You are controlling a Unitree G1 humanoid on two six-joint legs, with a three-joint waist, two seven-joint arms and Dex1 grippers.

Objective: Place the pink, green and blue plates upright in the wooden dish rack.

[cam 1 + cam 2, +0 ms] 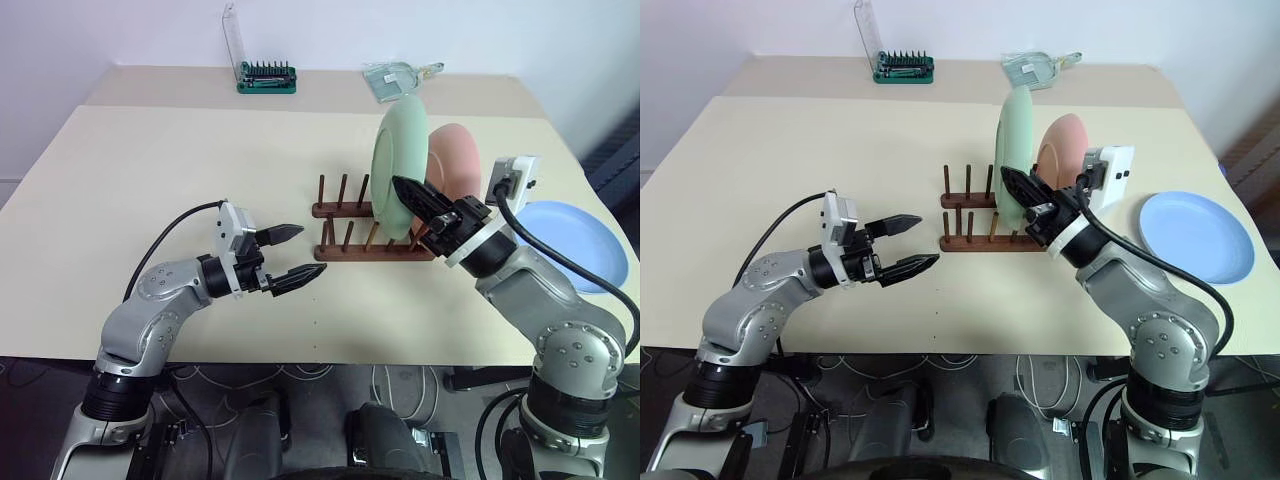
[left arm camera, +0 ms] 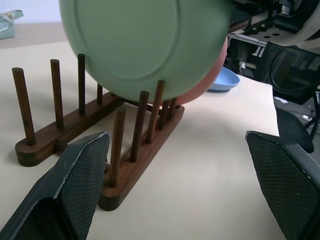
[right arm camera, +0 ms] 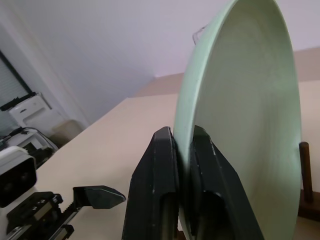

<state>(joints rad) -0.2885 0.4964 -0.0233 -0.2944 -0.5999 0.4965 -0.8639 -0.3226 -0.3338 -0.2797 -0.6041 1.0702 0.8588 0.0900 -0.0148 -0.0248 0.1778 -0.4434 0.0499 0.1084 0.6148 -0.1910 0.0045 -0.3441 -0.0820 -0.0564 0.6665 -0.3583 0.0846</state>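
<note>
The green plate (image 1: 400,165) is held upright over the wooden dish rack (image 1: 345,212), toward its right end. Just to the right of it, the pink plate (image 1: 458,160) stands upright in the rack. My right gripper (image 3: 182,136) is shut on the green plate's near rim, one finger on each face. The blue plate (image 1: 572,242) lies flat on the table to the right of my right arm. My left gripper (image 1: 310,252) hovers open and holding nothing, left of the rack's near end, pointing at it. The left wrist view shows the rack (image 2: 140,165) close ahead.
The rack's left pegs (image 1: 332,192) stand free. At the table's far edge are a green screwdriver bit set (image 1: 266,78) with its clear lid up and a clear packet (image 1: 395,80). The near table edge (image 1: 300,362) runs below both arms.
</note>
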